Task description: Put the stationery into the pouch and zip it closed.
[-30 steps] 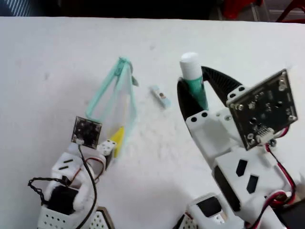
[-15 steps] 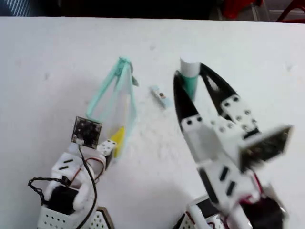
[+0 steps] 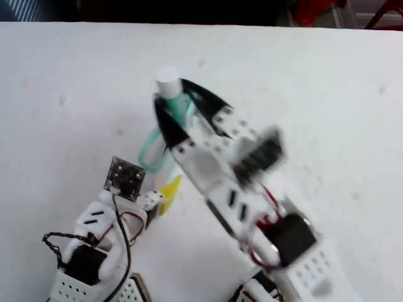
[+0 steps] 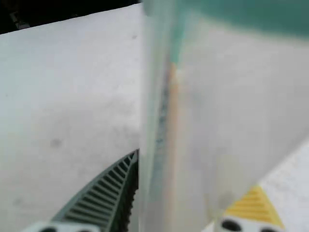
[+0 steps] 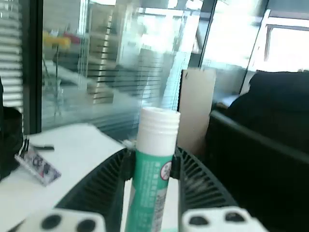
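A glue stick (image 3: 178, 106) with a white cap and a teal body stands upright between the black fingers of my right gripper (image 3: 173, 97), which is shut on it over the far end of the pouch. In the right wrist view the glue stick (image 5: 152, 159) sits in the right gripper (image 5: 152, 162). The clear pouch (image 3: 150, 146) with a teal zip edge lies partly under that arm. My left gripper (image 3: 165, 184) holds its near end, yellow fingertip showing. Up close, the pouch wall (image 4: 217, 121) passes between the left gripper (image 4: 178, 212) fingers. A small stationery piece (image 5: 37, 165) lies on the table.
The white table (image 3: 327, 94) is bare to the right and at the far side. The right arm's body (image 3: 252, 207) crosses the middle of the table. The left arm's base (image 3: 88, 258) sits at the near left edge.
My right arm has swung left with the glue stick, from right of the pouch to over its far end, covering the small piece. The left gripper and pouch end shifted slightly right.
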Available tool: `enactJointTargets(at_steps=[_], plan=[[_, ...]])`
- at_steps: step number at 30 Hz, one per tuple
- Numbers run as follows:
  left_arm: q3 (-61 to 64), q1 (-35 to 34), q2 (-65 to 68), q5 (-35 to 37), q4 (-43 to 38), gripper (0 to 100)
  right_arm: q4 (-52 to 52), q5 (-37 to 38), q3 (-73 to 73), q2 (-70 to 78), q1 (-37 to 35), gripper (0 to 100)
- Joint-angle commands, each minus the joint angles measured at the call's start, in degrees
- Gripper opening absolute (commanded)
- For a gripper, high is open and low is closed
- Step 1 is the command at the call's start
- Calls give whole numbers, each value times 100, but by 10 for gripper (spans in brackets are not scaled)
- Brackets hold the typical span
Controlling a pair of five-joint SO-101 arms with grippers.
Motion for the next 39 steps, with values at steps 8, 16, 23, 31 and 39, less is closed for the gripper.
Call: enactJointTargets(at_steps=[8, 16, 23, 31, 39], plan=[[-62, 101, 13, -62, -97, 260, -242, -554, 229, 576, -136, 16], [-62, -127, 4, -62, -97, 260, -215, -862, 633, 462, -145, 16], [-44, -215, 4, -53, -211, 260, -567, -1213, 695, 295, -154, 16], [-44, -330, 4, -53, -211, 260, 629, -1196, 730, 251, -136, 50], [-35, -330, 4, -53, -211, 260, 708, -1187, 712, 251, -136, 242]])
